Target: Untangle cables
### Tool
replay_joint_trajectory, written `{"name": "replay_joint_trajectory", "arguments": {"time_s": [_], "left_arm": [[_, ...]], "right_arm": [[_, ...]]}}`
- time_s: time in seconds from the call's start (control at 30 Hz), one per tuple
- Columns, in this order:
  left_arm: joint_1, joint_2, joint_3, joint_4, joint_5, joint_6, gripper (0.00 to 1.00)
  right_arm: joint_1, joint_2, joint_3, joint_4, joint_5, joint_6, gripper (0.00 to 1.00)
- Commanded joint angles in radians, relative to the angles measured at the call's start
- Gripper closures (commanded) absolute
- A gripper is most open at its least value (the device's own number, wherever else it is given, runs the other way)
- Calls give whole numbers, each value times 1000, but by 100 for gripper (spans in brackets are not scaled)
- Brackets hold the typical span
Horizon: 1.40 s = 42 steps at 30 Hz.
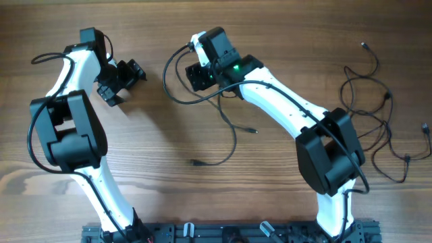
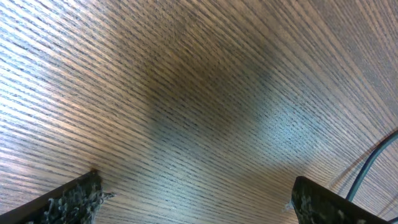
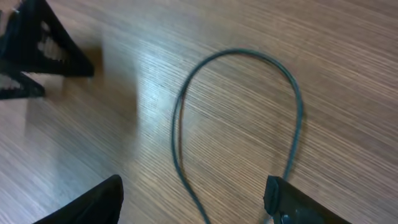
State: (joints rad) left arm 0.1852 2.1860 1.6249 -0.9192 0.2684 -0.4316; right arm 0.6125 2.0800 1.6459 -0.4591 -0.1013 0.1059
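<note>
The table point(image 1: 202, 202) is made of brown wood. Thin lines run across it from side to side, and some are darker and wavy. The wood fills every view.

In the left wrist view a soft dark shadow point(image 2: 205, 81) lies in the middle of the wood. A pale shiny patch point(image 2: 292, 130) sits just beside it. In the right wrist view a bright spot point(image 3: 149, 81) glows on the wood. A black rail point(image 1: 223, 233) runs along the near edge of the table.
</note>
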Motion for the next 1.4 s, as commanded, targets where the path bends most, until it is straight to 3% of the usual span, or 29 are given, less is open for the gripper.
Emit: {"name": "replay_joint_trajectory", "arguments": {"time_s": [0.0, 0.13, 0.23, 0.37, 0.6, 0.77, 0.9, 1.03, 1.37], "left_arm": [[-2, -13, -10, 3, 11, -1, 0], [-2, -13, -10, 3, 11, -1, 0], [-2, -13, -10, 3, 12, -2, 0], [-2, -13, -10, 4, 12, -2, 0], [-2, -13, -10, 3, 12, -2, 0], [-2, -13, -10, 3, 12, -2, 0], [-2, -13, -10, 3, 12, -2, 0], [-2, -13, -10, 3, 12, -2, 0], [-2, -13, -10, 3, 12, -2, 0]], "right_arm": [[-27, 58, 2, -47, 15, -23, 26], [-31, 55, 2, -217, 6, 60, 29], [-31, 57, -6, -305, -44, 62, 41], [-19, 58, -57, -292, -62, 51, 56], [29, 58, -132, -221, -14, 51, 73], [73, 58, -127, -246, 59, 51, 73], [87, 58, -126, -250, 69, 25, 63], [87, 58, -111, -250, 80, 2, 59], [83, 58, -74, -304, 163, -39, 56]]}}
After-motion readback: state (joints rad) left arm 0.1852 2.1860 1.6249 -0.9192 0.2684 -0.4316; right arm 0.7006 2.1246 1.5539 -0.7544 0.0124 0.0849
